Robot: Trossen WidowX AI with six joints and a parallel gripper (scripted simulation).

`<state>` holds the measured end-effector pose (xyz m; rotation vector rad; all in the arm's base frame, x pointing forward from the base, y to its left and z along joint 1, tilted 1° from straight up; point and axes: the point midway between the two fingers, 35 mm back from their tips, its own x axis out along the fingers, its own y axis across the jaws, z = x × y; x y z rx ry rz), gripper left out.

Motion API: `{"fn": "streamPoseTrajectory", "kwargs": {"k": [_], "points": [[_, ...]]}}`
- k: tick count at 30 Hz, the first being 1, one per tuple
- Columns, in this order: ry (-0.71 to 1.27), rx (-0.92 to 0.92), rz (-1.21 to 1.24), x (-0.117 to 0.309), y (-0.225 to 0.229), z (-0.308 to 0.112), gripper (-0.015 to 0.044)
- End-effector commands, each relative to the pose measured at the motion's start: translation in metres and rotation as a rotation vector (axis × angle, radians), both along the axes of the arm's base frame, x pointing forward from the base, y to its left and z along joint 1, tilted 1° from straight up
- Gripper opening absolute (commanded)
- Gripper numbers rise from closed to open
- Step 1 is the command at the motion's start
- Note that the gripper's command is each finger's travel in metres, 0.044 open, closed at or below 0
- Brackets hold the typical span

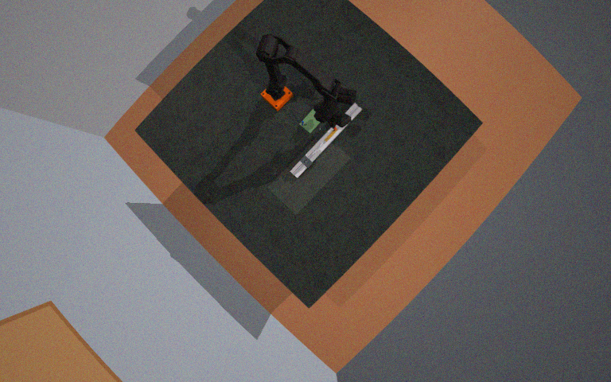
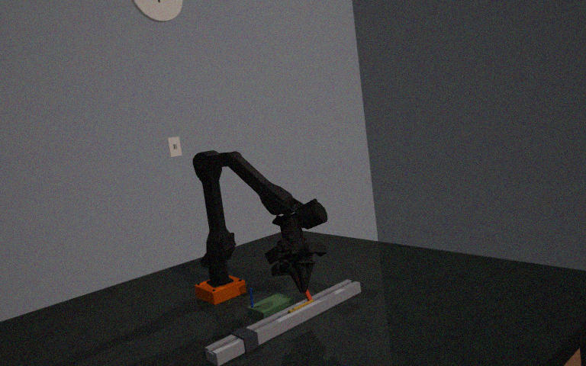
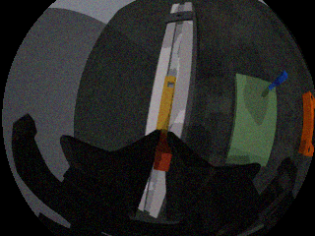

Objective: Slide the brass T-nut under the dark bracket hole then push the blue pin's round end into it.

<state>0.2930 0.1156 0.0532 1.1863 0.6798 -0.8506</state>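
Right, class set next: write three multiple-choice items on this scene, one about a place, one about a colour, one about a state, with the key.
1. Where is the blue pin?
A. On the orange base
B. In the dark bracket
C. At the green tray

2. What colour is the T-nut's handle?
A. Orange-red
B. Blue
C. White

3. How is the gripper?
A. Wide open
B. Shut on the handle
C. Shut on the pin

Key:
1 C: the pin stands up from the green tray.
2 A: the handle shows orange-red beside the yellow nut.
3 B: the fingertips meet at the handle, over the rail.
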Motion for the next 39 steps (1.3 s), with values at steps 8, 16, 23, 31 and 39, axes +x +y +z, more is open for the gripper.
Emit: {"fn": "streamPoseTrajectory", "kwargs": {"k": [8,16,23,31,39], "points": [[0.027,-0.002,0.004,0.0015,0.0012,0.0006,-0.015],[0.045,-0.005,0.004,0.0024,0.0013,0.001,-0.015],[0.06,-0.008,0.004,0.0032,0.0015,0.0014,-0.015],[0.077,-0.011,0.004,0.004,0.0016,0.0018,-0.015],[0.095,-0.015,0.004,0.0049,0.0017,0.0021,-0.015]]}}
